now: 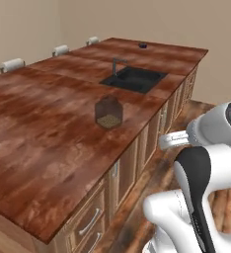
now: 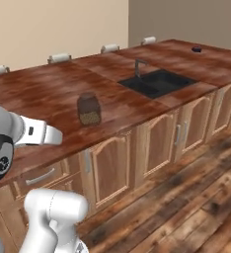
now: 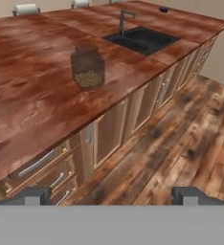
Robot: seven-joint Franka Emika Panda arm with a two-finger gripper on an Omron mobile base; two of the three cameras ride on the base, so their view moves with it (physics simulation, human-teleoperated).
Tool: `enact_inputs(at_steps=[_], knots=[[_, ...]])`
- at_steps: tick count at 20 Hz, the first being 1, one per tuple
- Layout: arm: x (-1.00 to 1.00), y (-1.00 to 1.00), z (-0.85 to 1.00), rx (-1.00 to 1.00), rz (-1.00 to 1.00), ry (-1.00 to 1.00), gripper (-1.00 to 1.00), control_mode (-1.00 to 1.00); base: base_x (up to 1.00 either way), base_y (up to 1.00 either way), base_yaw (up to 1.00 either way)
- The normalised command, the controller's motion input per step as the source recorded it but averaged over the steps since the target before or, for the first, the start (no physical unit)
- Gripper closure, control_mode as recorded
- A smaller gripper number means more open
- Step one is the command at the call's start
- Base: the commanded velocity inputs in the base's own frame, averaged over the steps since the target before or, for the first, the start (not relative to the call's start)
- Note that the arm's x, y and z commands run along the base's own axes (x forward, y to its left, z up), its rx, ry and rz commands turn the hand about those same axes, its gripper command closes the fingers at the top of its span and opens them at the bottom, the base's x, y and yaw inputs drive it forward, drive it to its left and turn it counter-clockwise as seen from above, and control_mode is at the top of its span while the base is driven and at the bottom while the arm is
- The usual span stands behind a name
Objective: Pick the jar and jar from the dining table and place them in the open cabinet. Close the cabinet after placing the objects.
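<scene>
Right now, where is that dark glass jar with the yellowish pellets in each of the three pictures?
Left base view: jar near the middle, on the dining table.
Right base view: jar left of centre, near the table's front edge.
Hand view: jar in the upper left part.
Shared landmark: the black sink lies beyond it.

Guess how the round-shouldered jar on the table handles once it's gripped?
The jar looks like rigid dark glass, so probably stiff, smooth and breakable if knocked. Pellets cover just its bottom, so it's likely fairly light and bottom-weighted. Standing upright and squat on the dining table, it seems unlikely to tip.
</scene>
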Motion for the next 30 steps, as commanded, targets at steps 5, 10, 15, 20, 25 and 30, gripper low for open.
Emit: enact_inputs(at_steps=[5,10,15,20,25,30], knots=[[0.00,0.00,0.00,0.00,0.00,0.00,-1.00,1.00,0.88,-0.93,0.06],[0.00,0.00,0.00,0.00,0.00,0.00,-1.00,1.00,0.84,-0.50,0.49],[0.00,0.00,0.00,0.00,0.00,0.00,-1.00,1.00,0.62,-0.22,0.64],[0.00,0.00,0.00,0.00,0.00,0.00,-1.00,1.00,0.82,-0.45,0.62],[0.00,0.00,0.00,0.00,0.00,0.00,-1.00,1.00,0.75,-0.03,0.19],[0.27,0.00,0.00,0.00,0.04,0.08,-1.00,-1.00,0.17,0.00,0.03]])
